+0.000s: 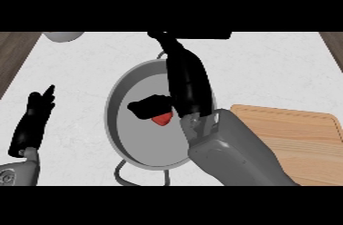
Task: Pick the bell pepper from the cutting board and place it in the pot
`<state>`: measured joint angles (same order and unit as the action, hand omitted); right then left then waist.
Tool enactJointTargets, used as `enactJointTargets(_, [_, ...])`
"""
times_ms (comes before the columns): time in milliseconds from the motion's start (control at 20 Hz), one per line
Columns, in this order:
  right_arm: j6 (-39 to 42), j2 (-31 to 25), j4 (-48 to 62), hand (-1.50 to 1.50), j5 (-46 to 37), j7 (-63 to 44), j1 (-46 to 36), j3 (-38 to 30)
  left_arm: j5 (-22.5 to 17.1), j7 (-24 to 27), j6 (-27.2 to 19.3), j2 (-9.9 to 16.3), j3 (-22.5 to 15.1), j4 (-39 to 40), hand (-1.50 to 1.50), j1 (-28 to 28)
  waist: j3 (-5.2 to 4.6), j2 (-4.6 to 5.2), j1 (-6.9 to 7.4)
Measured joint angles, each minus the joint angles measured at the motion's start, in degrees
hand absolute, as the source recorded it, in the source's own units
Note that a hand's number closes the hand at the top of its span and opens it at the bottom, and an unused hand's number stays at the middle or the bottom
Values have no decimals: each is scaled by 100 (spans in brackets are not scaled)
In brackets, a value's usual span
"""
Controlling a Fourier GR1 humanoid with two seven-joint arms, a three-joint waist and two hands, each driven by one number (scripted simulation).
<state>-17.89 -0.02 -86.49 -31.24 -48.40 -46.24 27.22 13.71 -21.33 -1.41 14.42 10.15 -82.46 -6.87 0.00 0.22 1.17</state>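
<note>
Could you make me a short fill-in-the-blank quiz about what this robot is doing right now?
1. The small red bell pepper is over the round grey metal ____.
2. The fingers of the right hand are curled on the ____.
3. The light wooden cutting board lies at the view's ____ side.
4. The left hand rests open, holding ____.

Missing words: pot; pepper; right; nothing

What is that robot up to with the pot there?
The robot's right hand is reaching over the grey pot, with a red bell pepper showing just under its fingers, inside the pot's rim. Whether the pepper is already let go is hard to tell. The wooden cutting board lies to the right with nothing visible on it. The left hand rests open at the left edge.
</note>
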Motion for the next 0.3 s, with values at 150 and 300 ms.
enactJointTargets(150, [-565, 0, -56, -150, 12, 269, 113, -305, -13, -19, -4, -48, -19, -156, 0, 143, 2, -12, -22])
enactJointTargets(300, [-865, -83, -283, -150, 43, 522, 393, -612, -36, -67, 0, -39, 20, -176, 0, 129, 2, -18, -77])
